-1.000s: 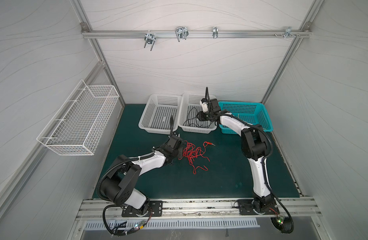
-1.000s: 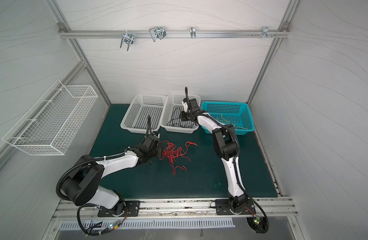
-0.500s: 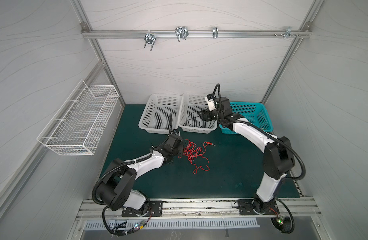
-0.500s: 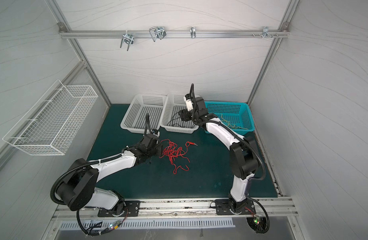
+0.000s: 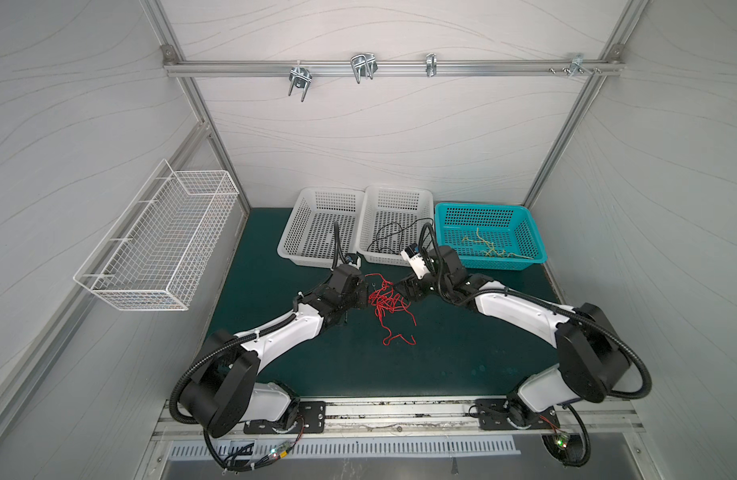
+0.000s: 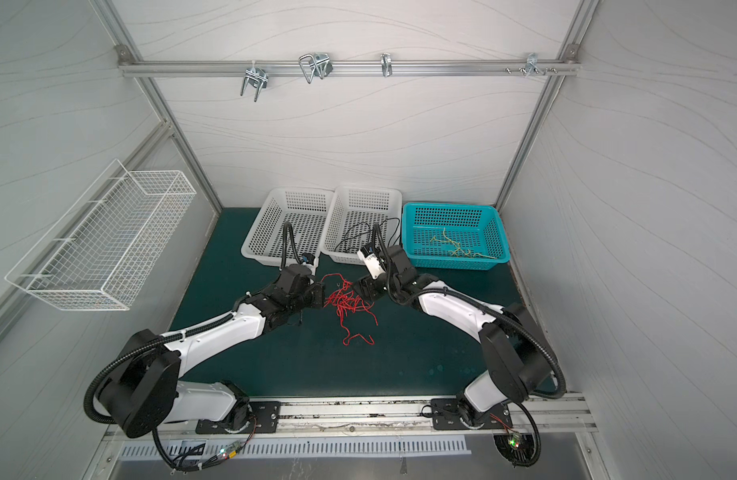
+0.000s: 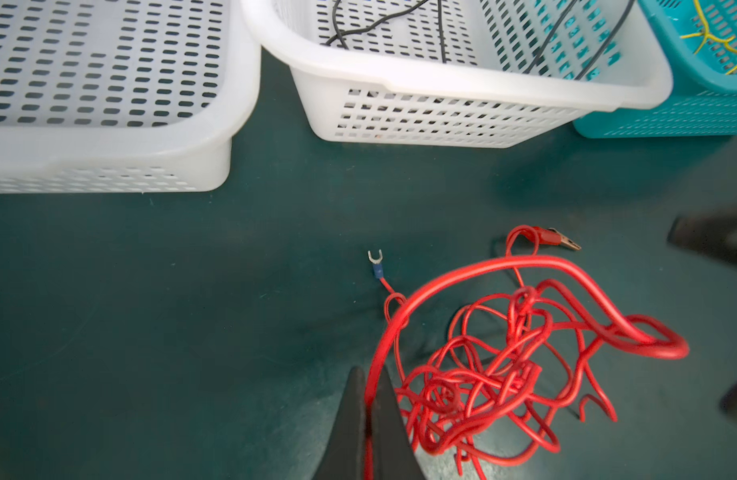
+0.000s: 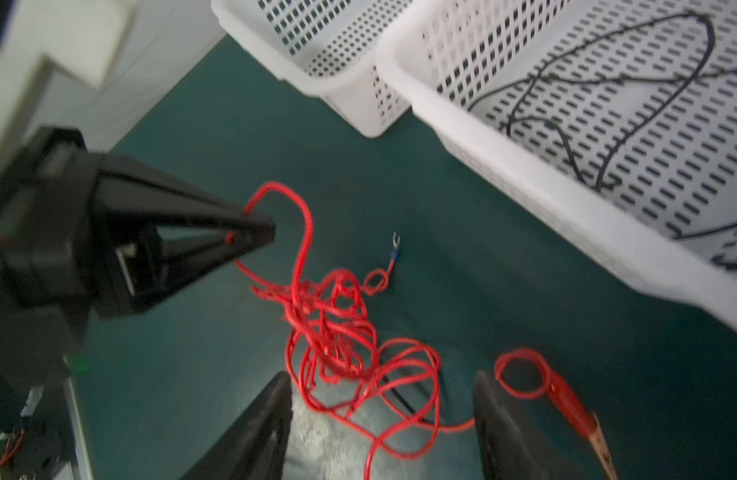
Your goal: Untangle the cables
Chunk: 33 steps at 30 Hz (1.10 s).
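A tangle of red cables [image 5: 385, 301] [image 6: 350, 303] lies on the green mat between both grippers. My left gripper [image 7: 369, 374] [image 5: 360, 291] is shut on one red strand at the tangle's left edge, and that strand arcs up over the heap [image 7: 495, 374]. On the tangle's right side my right gripper [image 8: 383, 386] [image 5: 404, 289] hangs open, with loose red loops [image 8: 337, 332] between its fingers. A fork terminal [image 7: 375, 262] and a red alligator clip [image 8: 574, 407] end the strands. A black cable [image 5: 389, 235] lies in the middle basket and yellowish cable [image 5: 489, 247] in the teal one.
Three baskets line the back of the mat: a white one [image 5: 292, 232] holding nothing, the middle white one [image 5: 400, 193], and the teal one [image 5: 483, 205]. A wire basket [image 5: 163, 241] hangs on the left wall. The right wrist view shows the left gripper [image 8: 254, 232] close by.
My right arm has swung back from over the middle white basket and come down to the red tangle with its jaws apart. The left gripper has kept its hold beside the tangle.
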Motion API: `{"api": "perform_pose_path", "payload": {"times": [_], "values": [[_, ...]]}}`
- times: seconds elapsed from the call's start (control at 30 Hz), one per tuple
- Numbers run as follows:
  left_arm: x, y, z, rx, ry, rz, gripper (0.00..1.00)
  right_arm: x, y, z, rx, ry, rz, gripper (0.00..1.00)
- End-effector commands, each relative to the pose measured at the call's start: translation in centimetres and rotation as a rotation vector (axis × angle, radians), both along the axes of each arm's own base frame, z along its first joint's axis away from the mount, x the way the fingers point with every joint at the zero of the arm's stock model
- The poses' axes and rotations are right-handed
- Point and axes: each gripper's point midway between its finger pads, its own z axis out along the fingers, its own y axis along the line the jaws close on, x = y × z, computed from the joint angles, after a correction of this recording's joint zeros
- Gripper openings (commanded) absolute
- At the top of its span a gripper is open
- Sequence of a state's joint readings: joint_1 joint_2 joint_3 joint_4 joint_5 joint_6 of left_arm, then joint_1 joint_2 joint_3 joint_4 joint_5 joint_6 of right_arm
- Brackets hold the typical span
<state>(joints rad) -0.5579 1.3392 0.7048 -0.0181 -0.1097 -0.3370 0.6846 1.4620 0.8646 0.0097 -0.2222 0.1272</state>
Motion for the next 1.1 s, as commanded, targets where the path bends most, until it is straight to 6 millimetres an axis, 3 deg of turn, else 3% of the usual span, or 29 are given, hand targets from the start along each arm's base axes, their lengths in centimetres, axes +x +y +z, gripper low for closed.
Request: {"api": "perform_pose_path", "payload": {"times": [0.0, 0.13, 0.3, 0.53, 0.8, 0.93, 1.07], "values": [[1.0, -1.1, 3.4, -0.078, -0.077, -0.014, 0.00, 0.0, 0.5, 2.3, 0.090, -0.038, -0.010, 0.63], [1.0, -1.4, 4.7, -0.124, -0.103, -0.018, 0.00, -0.7, 0.7, 1.0, 0.055, 0.013, -0.001, 0.57], [1.0, -1.2, 5.7, -0.124, -0.108, -0.003, 0.00, -2.1, 0.7, -1.0, -0.010, 0.043, -0.003, 0.61], [0.8, -0.1, 5.4, -0.106, -0.095, 0.052, 0.00, -3.5, -0.9, -4.1, -0.055, 0.101, -0.096, 0.64], [0.3, 0.4, 4.8, -0.118, -0.071, 0.085, 0.00, -4.1, -0.2, -5.9, -0.058, 0.129, -0.096, 0.63], [0.2, 0.5, 4.5, -0.122, -0.055, 0.095, 0.00, -3.7, 0.7, -6.5, -0.038, 0.148, -0.092, 0.50], [0.1, 1.0, 4.6, -0.103, -0.048, 0.116, 0.00, -3.3, 0.8, -7.4, -0.051, 0.166, -0.119, 0.16]]}}
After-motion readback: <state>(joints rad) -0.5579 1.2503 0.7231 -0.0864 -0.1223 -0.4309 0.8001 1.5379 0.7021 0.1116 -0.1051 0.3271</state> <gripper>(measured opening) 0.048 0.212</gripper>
